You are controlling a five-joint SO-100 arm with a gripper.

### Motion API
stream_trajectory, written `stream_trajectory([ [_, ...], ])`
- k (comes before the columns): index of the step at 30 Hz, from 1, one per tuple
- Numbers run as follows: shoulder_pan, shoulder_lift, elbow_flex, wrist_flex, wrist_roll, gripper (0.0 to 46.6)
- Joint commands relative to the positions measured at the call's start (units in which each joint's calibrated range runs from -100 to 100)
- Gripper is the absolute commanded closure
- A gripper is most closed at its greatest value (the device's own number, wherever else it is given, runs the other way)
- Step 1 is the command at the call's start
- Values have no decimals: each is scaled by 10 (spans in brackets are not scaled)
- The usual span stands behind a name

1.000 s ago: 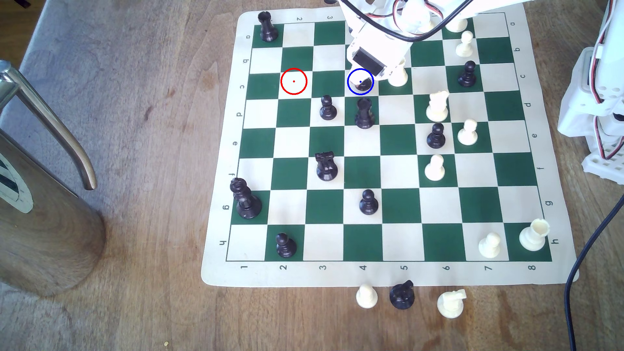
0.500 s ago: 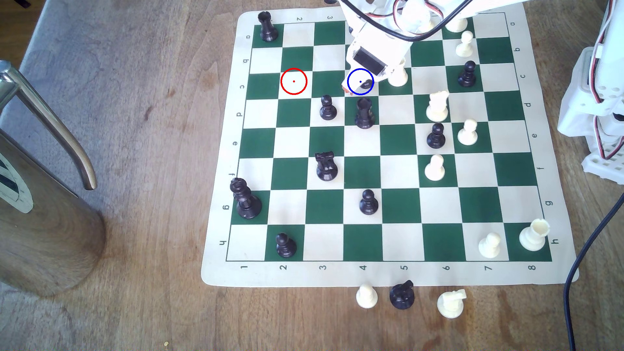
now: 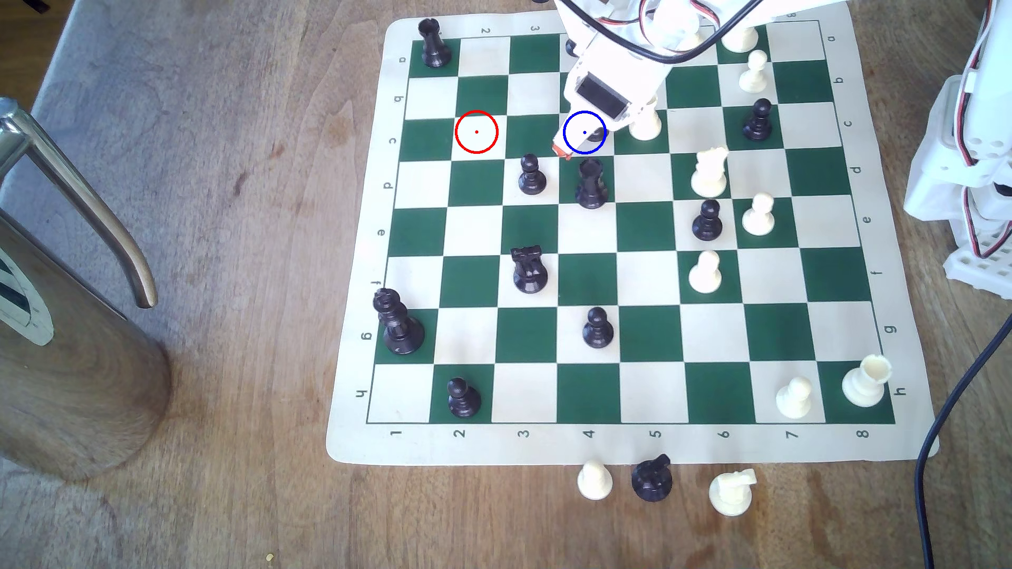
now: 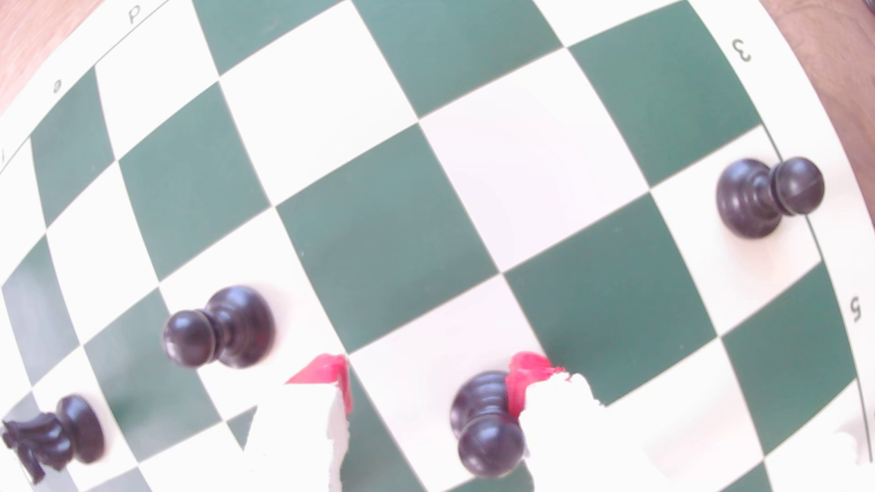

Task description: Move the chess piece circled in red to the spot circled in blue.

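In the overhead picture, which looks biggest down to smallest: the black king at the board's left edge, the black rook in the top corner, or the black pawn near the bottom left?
1. black king
2. black rook
3. black pawn

On my exterior feed I see a green-and-cream chess mat (image 3: pixel 630 443) lying on a wooden tabletop (image 3: pixel 246 328). A black rook (image 3: pixel 433 44) stands in the far corner at that view's left, a black king (image 3: pixel 397 323) at the mat's left edge, a black knight (image 3: pixel 528 269) near the middle. Three pieces sit off the mat on its near side — a white pawn (image 3: pixel 594 480), a black piece (image 3: pixel 651 478), a white knight (image 3: pixel 731 491). A stainless-steel pitcher with a curved handle (image 3: pixel 82 164) fills that view's left.
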Motion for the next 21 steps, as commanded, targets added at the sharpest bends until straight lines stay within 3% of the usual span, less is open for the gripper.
stream_trajectory([
  [1,7,-19,-6,-13,7,271],
  [21,30,-70,-8,-6,19,258],
])
